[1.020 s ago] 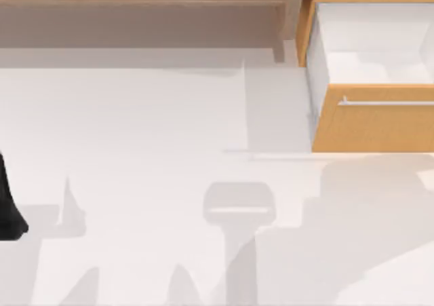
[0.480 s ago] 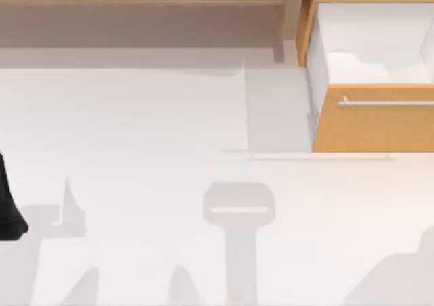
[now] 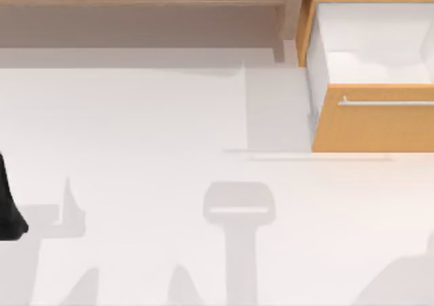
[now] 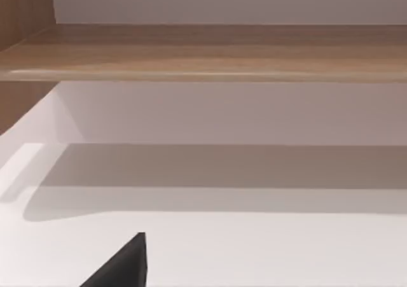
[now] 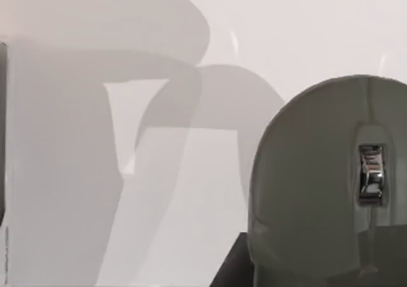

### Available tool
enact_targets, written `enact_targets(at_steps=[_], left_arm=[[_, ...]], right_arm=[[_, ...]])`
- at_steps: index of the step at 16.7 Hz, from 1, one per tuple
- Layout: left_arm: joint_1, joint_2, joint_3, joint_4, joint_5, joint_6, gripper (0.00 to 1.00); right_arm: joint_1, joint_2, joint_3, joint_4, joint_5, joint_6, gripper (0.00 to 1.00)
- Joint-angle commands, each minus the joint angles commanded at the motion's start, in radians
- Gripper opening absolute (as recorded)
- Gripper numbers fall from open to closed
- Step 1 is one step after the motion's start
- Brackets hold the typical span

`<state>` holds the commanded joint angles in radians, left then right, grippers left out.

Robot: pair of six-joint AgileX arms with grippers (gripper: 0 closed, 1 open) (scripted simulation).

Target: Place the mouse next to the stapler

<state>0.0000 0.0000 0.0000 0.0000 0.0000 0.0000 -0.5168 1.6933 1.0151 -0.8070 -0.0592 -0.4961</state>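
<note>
Right wrist view, nearest first: shows a grey, low-domed mouse [image 5: 318, 185] close to the camera, with a chrome scroll wheel [image 5: 371, 172] along its midline. Sits raised over the white table [image 5: 305, 26], with soft shadows spread across the surface behind it. Meets a black part of the right gripper [image 5: 230, 269] at its near end. Cannot tell whether clamped or merely resting there, nor how wide the grip stands.

Left wrist view: catches one black tip of the left gripper [image 4: 124, 268] low over the bare table, opening not readable. Farther off, looks onto a wooden shelf [image 4: 203, 51] running across.

Top view: finds the left arm [image 3: 8, 204] parked at the table's left edge. At far right, shows an open drawer [image 3: 380, 126] with an orange-wood front, a silver handle [image 3: 386, 103] and a white inside.
</note>
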Motion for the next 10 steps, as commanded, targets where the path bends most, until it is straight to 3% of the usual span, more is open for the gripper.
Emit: enact_targets(at_steps=[10], left_arm=[[0.0,0.0,0.0,0.0,0.0,0.0,1.0]], right_arm=[[0.001,-0.021,0.011,0.029,-0.003,0.001,0.0]])
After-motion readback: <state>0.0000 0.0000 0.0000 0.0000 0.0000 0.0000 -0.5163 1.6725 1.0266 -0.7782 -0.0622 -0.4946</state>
